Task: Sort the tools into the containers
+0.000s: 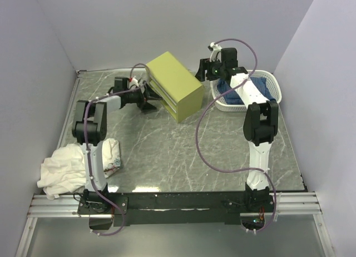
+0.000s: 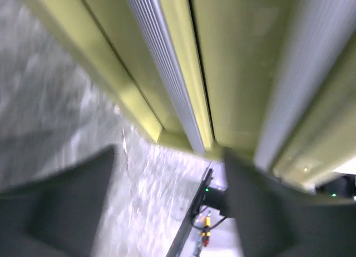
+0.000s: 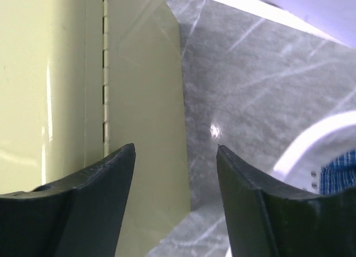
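Crumpled white cloth point(image 1: 67, 168) sits soft at the near left corner of the grey veined surface point(image 1: 167, 151). Not one tool in view, so sorting looks barely begun imo. Boxy olive cabinet point(image 1: 172, 79), glossy painted metal with ribbed silvery pulls point(image 2: 167, 73), stands far-middle, drawers point(image 2: 239, 57) apparently shut. Left jaws gape empty at its front; right jaws spread, holding nothing, by its hinged edge. White perforated basket point(image 1: 231, 105) far right.

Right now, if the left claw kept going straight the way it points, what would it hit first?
The front of the olive cabinet. The left gripper points at its drawer side, and its wrist view is filled by the ribbed drawer handles. It looks very close; I cannot tell whether it touches.
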### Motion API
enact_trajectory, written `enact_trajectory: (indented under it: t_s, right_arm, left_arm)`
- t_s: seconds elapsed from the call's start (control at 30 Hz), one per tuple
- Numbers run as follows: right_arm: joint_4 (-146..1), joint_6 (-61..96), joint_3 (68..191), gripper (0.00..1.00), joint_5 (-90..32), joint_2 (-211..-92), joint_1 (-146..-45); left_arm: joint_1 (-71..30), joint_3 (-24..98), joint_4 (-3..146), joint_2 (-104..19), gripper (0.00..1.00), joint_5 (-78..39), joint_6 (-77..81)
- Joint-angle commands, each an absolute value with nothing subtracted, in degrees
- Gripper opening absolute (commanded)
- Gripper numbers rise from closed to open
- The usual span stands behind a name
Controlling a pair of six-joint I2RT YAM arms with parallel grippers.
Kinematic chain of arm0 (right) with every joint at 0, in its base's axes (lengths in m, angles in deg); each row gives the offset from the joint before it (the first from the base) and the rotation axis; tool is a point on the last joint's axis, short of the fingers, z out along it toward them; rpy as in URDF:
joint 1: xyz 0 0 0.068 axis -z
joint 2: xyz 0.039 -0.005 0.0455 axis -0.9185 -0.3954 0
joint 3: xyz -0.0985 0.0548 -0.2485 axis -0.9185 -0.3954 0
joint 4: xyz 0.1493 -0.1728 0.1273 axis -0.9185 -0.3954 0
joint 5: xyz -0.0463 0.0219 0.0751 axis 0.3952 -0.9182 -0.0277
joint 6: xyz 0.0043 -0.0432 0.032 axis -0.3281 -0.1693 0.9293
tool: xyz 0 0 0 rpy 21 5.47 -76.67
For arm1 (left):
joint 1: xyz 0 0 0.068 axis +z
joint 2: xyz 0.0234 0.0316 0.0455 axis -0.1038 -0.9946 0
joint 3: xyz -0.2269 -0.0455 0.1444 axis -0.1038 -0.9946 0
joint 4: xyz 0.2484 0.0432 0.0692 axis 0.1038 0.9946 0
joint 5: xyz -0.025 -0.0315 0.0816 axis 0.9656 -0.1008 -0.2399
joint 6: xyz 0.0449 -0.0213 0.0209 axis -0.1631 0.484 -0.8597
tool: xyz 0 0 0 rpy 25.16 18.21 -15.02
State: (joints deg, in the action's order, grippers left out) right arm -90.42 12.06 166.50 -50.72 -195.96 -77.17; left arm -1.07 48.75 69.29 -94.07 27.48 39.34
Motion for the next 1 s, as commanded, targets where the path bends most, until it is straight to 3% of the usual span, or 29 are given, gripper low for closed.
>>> enact_trajectory:
  t_s: [0.0, 0.1, 0.27, 0.37, 0.53, 0.63, 0.97]
  right_arm:
    - [-91.5, 11.2, 165.0, 0.8, -42.7, -189.3, -78.2]
    - [-91.0, 9.0, 163.2, 1.0, -34.0, -186.6, -78.1]
    - [-90.8, 8.6, 155.7, 1.0, -22.3, -179.7, -78.9]
    - [-89.1, 10.1, 148.2, 1.0, -12.8, -173.8, -79.5]
    - [-88.5, 10.6, 132.7, 1.0, -11.1, -158.8, -80.1]
    - [-90.4, 12.3, 124.3, 1.0, -12.5, -149.4, -80.6]
    - [-94.6, 13.5, 107.7, 1.0, -13.4, -129.1, -80.9]
  left_arm:
    - [2.5, 46.8, 78.7, -82.7, 0.96, 24.7, 32.2]
    - [4.4, 45.2, 84.6, -78.4, 0.97, 22.2, 27.1]
    - [5.5, 41.9, 90.3, -71.1, 0.96, 14.0, 19.1]
    - [5.5, 41.4, 93.7, -67.5, 0.97, 3.2, 11.4]
    - [5.5, 41.7, 92.3, -62.6, 0.97, -16.3, 2.2]
    - [5.5, 44.0, 91.2, -60.5, 0.97, -22.1, 0.3]
    - [5.8, 47.9, 86.5, -53.4, 0.96, -21.5, 1.9]
